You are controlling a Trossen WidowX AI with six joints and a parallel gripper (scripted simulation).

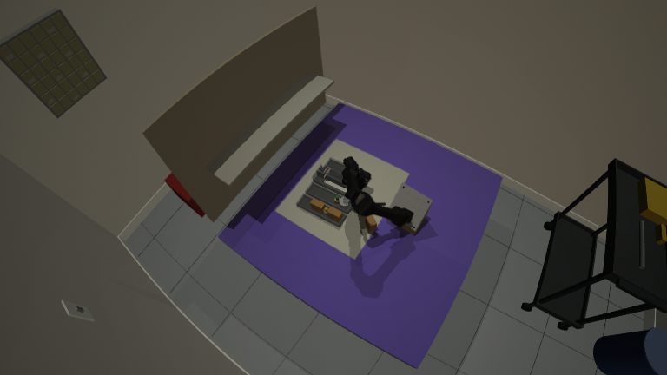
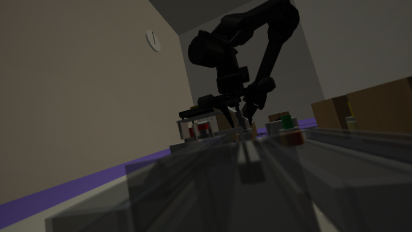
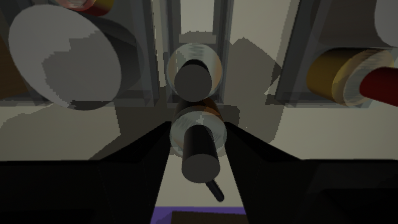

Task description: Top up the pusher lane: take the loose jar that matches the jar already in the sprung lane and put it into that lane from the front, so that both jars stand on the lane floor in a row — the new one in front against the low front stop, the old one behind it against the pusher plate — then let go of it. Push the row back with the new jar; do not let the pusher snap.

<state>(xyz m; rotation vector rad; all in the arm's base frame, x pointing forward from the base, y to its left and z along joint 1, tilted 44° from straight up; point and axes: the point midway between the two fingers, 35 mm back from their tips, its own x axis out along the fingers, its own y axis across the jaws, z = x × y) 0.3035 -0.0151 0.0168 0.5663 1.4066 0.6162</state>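
The sprung lane [image 3: 226, 30] has clear walls and shows at the top middle of the wrist view. A jar with a dark grey cap [image 3: 194, 82] stands in it at its front end. My gripper [image 3: 197, 127] [image 2: 241, 125] is shut on a matching jar with a tall dark grey cap [image 3: 200, 167], with glass shoulder and a brownish-orange body. The held jar is roughly upright, just outside the front end of the lane and in line with it. Its base is hidden, so its height over the front stop cannot be told. The pusher plate is hidden behind the lane jar.
In the wrist view, a yellow jar with a red cap [image 3: 322, 76] is in the right lane, and a large pale round-topped thing [image 3: 65, 55] is at the left lane. A green-capped jar [image 2: 287, 122] and wooden blocks [image 1: 317, 205] [image 1: 334, 213] occupy neighbouring lanes.
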